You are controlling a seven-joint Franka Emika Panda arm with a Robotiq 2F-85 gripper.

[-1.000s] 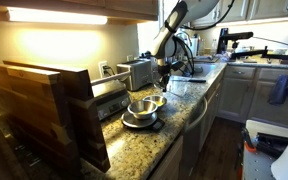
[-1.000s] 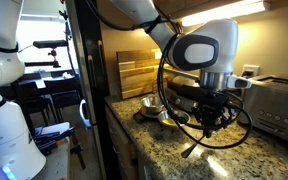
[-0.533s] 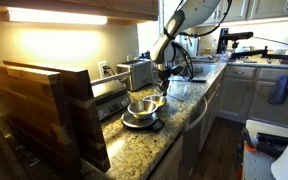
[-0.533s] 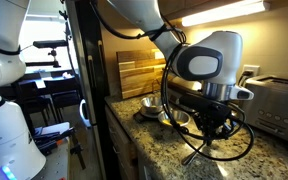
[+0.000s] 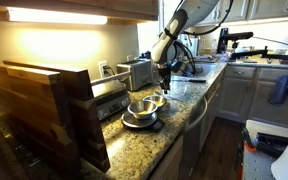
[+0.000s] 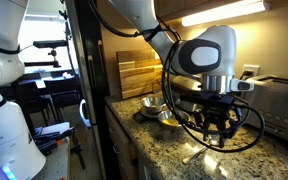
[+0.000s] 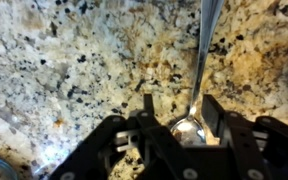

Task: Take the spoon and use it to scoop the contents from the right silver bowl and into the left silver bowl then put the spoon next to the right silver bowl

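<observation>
In an exterior view we saw the gripper (image 5: 164,78) near the right silver bowl. In the wrist view its jaws stood apart around the spoon (image 7: 202,60), flat on the counter (image 7: 64,60). We judged the scooping probably done, though the bowls' contents were not clearly seen.

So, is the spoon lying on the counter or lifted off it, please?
Lying on it: the wrist view shows the spoon flat on the granite counter, its bowl between the gripper's parted jaws.
</observation>
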